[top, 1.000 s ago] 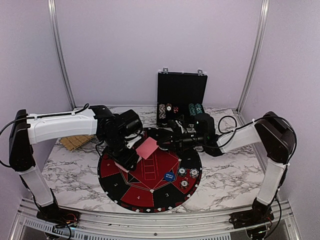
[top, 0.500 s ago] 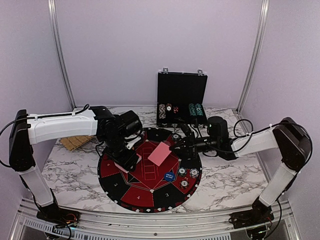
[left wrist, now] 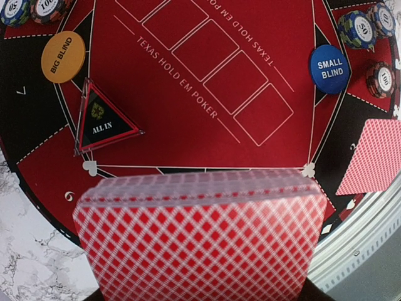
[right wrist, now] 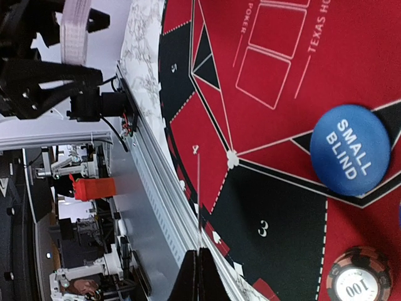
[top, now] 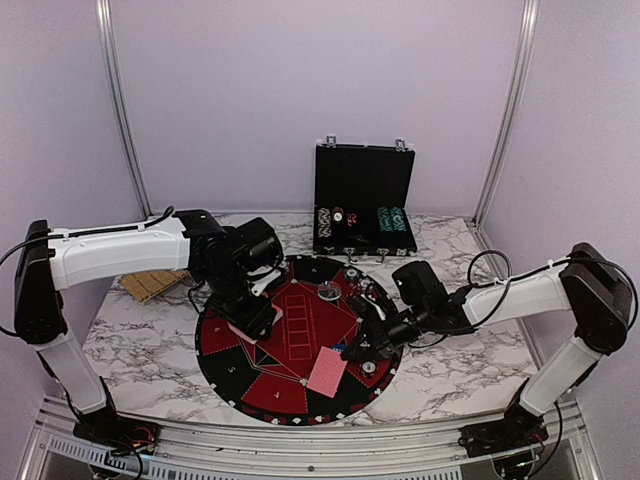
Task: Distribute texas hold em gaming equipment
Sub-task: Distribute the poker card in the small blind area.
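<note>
My left gripper (top: 254,322) is shut on a deck of red-backed playing cards (left wrist: 200,241) and holds it above the left of the round mat (top: 228,372). My right gripper (top: 352,352) is shut on a single red-backed card (top: 327,371), low over the mat's near edge by seats 3 and 4. In the right wrist view the card (right wrist: 199,188) shows edge-on, pinched at the fingertips (right wrist: 200,260). On the mat lie an orange BIG BLIND disc (left wrist: 63,56), a clear ALL IN marker (left wrist: 103,119), a blue SMALL BLIND disc (left wrist: 330,69) and stripe-edged chips (left wrist: 357,28).
The open black case (top: 362,190) stands at the back with rows of chips in it. A tan object (top: 150,285) lies on the marble table at the left. A metal rail (top: 300,435) runs along the table's near edge.
My right gripper has carried the single card from beside the left gripper, over the mat's centre, down to the mat's near edge. The left arm and deck have not moved.
</note>
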`<control>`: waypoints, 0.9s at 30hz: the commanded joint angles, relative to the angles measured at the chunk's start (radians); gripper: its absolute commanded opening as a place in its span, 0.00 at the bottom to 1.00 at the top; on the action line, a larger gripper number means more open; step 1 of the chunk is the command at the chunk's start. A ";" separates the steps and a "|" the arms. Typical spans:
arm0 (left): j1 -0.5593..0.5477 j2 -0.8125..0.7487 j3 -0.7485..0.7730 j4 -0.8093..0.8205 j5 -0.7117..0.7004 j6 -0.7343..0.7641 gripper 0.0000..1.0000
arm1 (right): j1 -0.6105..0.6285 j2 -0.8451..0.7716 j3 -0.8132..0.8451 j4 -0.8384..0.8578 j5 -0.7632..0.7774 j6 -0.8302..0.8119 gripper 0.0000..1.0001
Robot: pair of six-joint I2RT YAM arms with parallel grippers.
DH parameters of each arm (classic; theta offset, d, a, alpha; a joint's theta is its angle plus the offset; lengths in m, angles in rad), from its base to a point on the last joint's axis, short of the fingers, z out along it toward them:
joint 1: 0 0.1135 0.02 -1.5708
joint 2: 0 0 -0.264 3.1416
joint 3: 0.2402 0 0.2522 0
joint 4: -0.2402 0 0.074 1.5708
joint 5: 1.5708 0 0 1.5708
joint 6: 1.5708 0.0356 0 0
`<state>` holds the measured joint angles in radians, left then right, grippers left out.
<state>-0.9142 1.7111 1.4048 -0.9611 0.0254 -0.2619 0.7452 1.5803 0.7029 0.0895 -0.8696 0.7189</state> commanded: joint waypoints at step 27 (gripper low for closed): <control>0.005 -0.045 -0.009 0.012 0.004 0.009 0.42 | 0.074 0.012 0.158 -0.374 0.316 -0.220 0.44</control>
<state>-0.9123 1.7103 1.4040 -0.9611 0.0257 -0.2607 0.8116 1.6413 0.8040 -0.2062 -0.6361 0.5304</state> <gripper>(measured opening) 0.653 0.421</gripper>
